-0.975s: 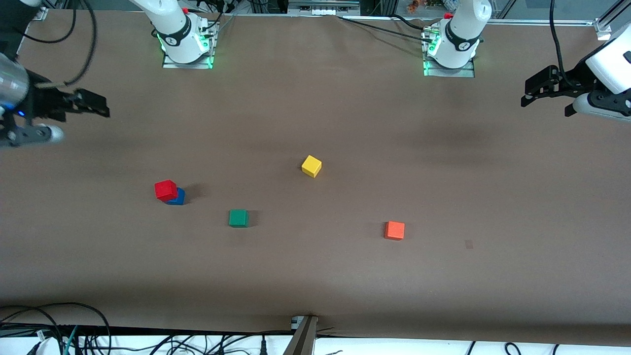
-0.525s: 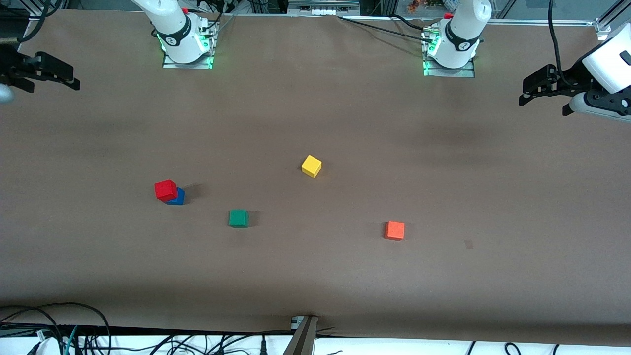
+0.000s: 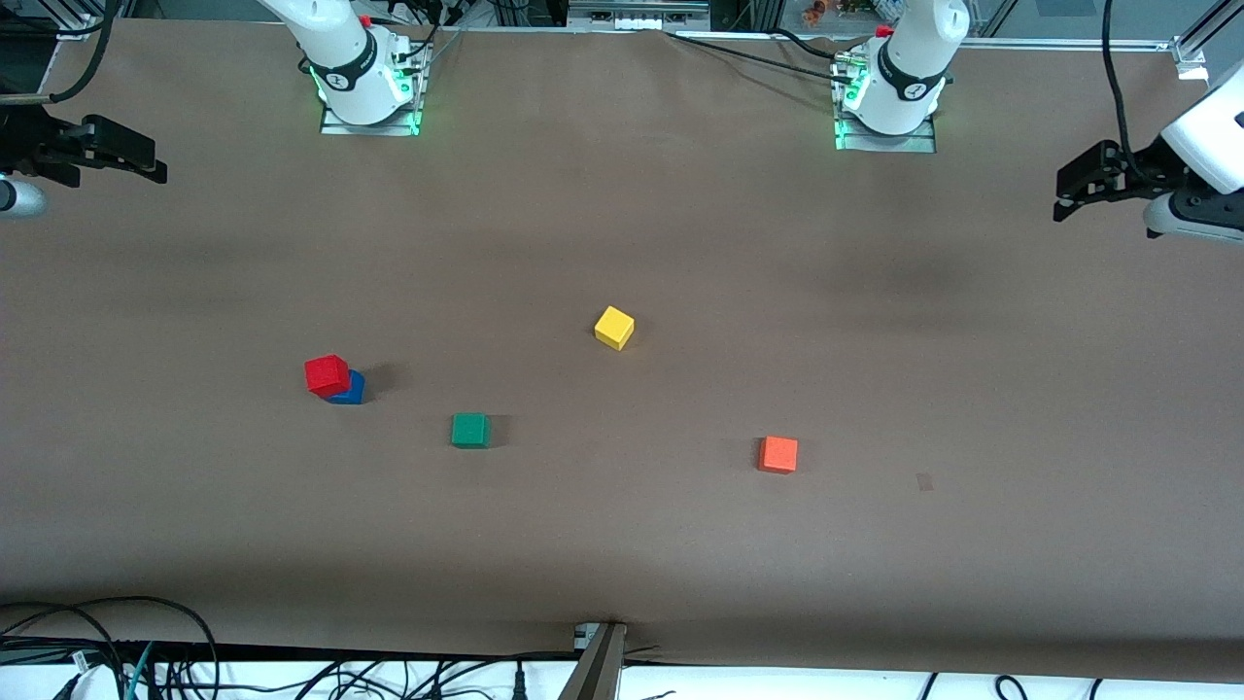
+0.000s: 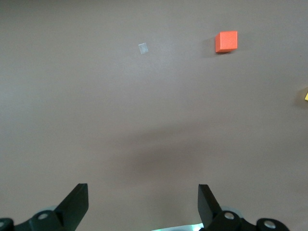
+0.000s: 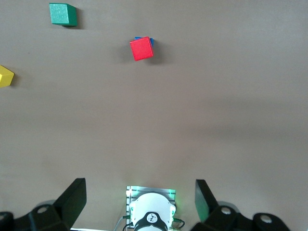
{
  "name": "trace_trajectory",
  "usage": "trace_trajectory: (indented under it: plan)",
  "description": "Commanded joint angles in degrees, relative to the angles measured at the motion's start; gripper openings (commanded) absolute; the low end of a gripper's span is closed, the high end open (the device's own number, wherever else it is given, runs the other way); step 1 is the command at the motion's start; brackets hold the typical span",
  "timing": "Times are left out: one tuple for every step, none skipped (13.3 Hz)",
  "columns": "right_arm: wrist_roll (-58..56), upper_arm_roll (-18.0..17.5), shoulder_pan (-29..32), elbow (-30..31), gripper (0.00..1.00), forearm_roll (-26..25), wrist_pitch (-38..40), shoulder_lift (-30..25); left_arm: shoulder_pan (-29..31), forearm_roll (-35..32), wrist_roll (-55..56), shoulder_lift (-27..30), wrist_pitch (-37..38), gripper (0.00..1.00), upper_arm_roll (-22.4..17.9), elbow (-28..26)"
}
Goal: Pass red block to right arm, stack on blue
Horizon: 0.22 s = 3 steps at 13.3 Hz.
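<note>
the right gripper [image 3: 131,160] hangs in the air over the table's edge at the right arm's end, its slim black fingers [image 5: 71,199] spread wide with nothing between them. the left gripper [image 3: 1079,190] hangs over the edge at the left arm's end, black angular claws [image 4: 77,202] also wide apart and empty.

out on the matte brown table [image 3: 622,544], the red block [image 3: 327,374], a small smooth cube with crisp edges, sits on the blue cube [image 3: 350,389], turned a little so a blue corner peeks out underneath. the green cube [image 3: 470,430] lies near them, slightly nearer the front camera and toward the left arm's end. the yellow cube [image 3: 614,327] rests about mid-table, skewed. the orange cube [image 3: 777,454] lies toward the left arm's end, with a small pale square mark [image 3: 924,481] on the table near it.
</note>
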<state>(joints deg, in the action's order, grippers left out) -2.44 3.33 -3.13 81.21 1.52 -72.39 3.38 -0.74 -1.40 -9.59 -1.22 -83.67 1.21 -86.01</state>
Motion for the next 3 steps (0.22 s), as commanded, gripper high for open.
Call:
trace_trajectory:
  plan:
    - [-0.11, -0.87, 1.02, -1.23, 1.0, -0.12, 0.32, 0.31, 0.91, -1.24, -2.37, -0.71, -0.27, 1.0, 0.2, 0.76]
    - [0.06, -0.87, 0.93, -1.23, 1.0, -0.03, 0.15, 0.31, 1.0, -0.98, -2.37, -1.06, -0.35, 1.0, 0.2, 1.02]
    - [0.06, -0.96, 0.76, -1.23, 1.0, -0.03, 0.06, 0.4, 1.01, -0.63, -2.37, -1.07, -0.27, 1.0, 0.2, 0.94]
